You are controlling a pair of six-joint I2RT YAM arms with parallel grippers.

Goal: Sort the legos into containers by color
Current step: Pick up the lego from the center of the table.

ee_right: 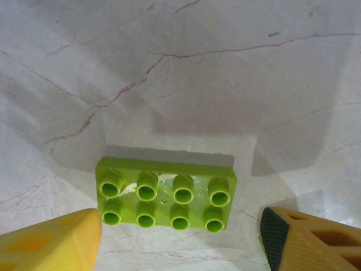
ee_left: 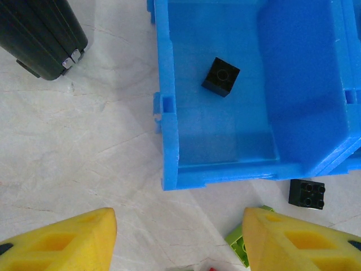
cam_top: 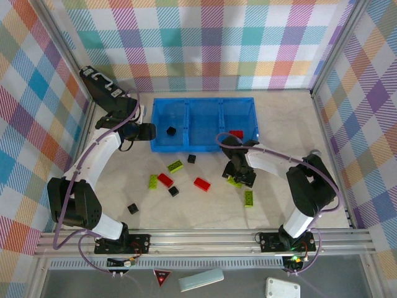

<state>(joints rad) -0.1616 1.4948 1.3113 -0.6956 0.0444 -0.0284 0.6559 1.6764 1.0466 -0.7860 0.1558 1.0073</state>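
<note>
The blue tray (cam_top: 203,99) of three containers lies at the back of the table. One black lego (cam_top: 171,130) sits in its left container (ee_left: 225,130) and one red lego (cam_top: 236,133) in the right one. My left gripper (cam_top: 151,131) hovers open and empty (ee_left: 179,243) by the tray's left front corner. My right gripper (cam_top: 239,179) is low over a lime-green lego (ee_right: 164,195), open (ee_right: 180,243), with a finger on either side and neither touching it. Loose on the table are red (cam_top: 201,184), green (cam_top: 175,166) and black (cam_top: 191,158) legos.
A black case (cam_top: 102,81) leans at the back left, near the left arm. More legos lie in front: green (cam_top: 152,181), red (cam_top: 165,179), black (cam_top: 173,191), black (cam_top: 133,208), green (cam_top: 249,198). Checked walls close in three sides.
</note>
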